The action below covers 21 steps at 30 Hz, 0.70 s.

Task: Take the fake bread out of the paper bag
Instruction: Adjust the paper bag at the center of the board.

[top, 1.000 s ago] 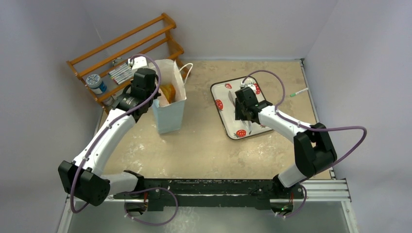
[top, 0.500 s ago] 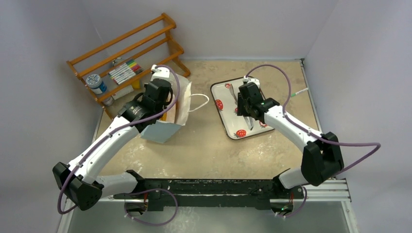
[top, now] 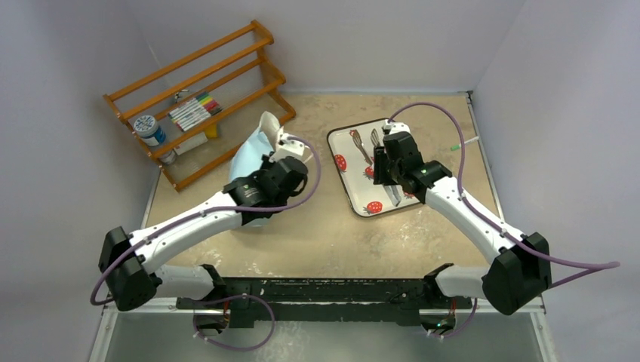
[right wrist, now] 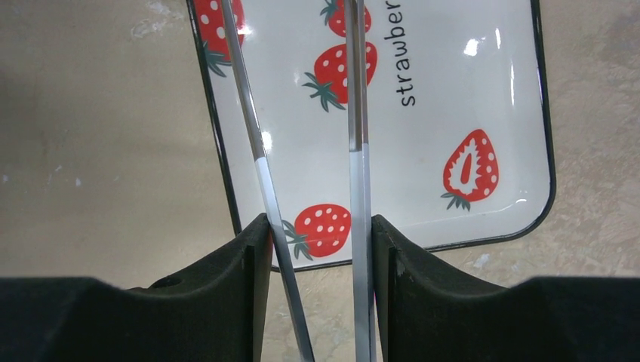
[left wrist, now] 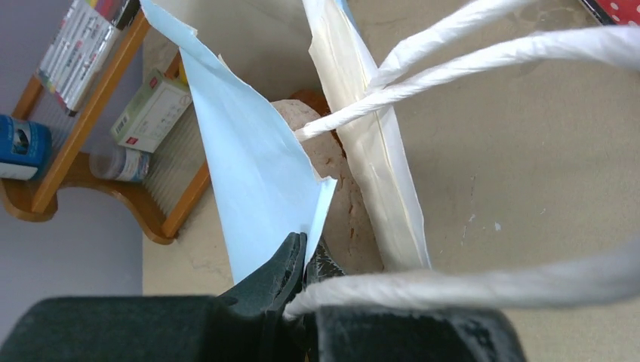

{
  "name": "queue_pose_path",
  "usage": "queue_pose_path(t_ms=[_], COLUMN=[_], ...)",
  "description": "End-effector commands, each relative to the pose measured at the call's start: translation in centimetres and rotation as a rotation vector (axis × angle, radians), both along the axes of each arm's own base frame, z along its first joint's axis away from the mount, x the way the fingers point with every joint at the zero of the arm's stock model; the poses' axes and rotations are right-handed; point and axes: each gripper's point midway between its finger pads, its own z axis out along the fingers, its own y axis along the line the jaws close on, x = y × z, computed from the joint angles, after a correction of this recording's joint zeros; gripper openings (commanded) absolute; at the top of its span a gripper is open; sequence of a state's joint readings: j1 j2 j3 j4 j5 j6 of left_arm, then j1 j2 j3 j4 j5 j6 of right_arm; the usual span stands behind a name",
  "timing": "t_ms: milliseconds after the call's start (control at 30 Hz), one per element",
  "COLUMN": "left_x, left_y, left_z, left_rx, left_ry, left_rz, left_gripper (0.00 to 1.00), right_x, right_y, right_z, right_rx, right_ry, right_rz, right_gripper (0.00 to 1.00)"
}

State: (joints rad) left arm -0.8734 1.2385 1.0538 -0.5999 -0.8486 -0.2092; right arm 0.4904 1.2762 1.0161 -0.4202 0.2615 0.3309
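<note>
The pale-blue paper bag (top: 253, 151) hangs tipped over on its side at the left middle of the table, and my left gripper (top: 268, 170) is shut on its wall. In the left wrist view the blue wall (left wrist: 241, 151) is pinched between my fingertips (left wrist: 296, 260), with white cord handles looping across. A tan piece of fake bread (left wrist: 343, 211) shows inside the bag's mouth. My right gripper (top: 385, 170) hovers over the strawberry tray (top: 340, 143), shut on the two arms of the metal tongs (right wrist: 358, 173).
A wooden rack (top: 192, 75) stands at the back left with markers (top: 192, 108) and a blue-lidded jar (top: 149, 130). A green-tipped pen (top: 464, 143) lies by the right wall. The tray (right wrist: 521, 113) lies right under my right gripper.
My left arm swung right and toward the table's middle, tipping the upright bag onto its side. The right gripper rose a little over the tray, still holding the tongs.
</note>
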Motion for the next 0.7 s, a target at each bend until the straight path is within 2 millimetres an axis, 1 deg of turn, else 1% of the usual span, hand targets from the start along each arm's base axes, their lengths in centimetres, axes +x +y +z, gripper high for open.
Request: queue_pose_path(t_ms=[0,100,167,233,333,433,500,600,667], left_x=[0.8,1.0,0.5,-0.6,-2.6,-4.4,-5.0,-4.9,-4.2], left_y=[-0.7,1.4,3.2,5.5,9.0,11.8,13.4,15.0,15.1], left_z=[2.5,6.7,9.4,11.8,14.5,16.3,17.2,17.8,17.4], left_rx=[0.055,0.130,0.172,0.246,0.360,0.408,0.413,0.402,0.386], left_ry=[-0.090,-0.180,-0.237,-0.277,-0.321,-0.344,-0.346,-0.339,-0.332], left_rz=[0.078,0.161,0.215,0.263,0.352,0.419,0.457,0.475,0.447], left_gripper=[0.00,0.00,0.00,0.00,0.00,0.00,0.00,0.00,0.00], right_x=[0.3,0.7,0.9,1.0,1.2,1.6,1.6,1.6,1.5], right_y=[0.8,0.9,1.0,1.1,1.2,1.1,1.3,1.5,1.6], right_z=[1.8,2.5,2.9,3.2,3.6,4.1,4.2,4.5,4.7], right_rx=[0.038,0.037,0.041,0.049,0.056,0.052,0.056,0.061,0.062], right_ry=[-0.039,-0.052,-0.063,-0.066,-0.077,-0.096,-0.098,-0.100,-0.100], right_rz=[0.038,0.034,0.035,0.038,0.036,0.029,0.039,0.052,0.058], right_gripper=[0.44,0.44,0.44,0.44,0.44,0.44,0.44,0.43,0.43])
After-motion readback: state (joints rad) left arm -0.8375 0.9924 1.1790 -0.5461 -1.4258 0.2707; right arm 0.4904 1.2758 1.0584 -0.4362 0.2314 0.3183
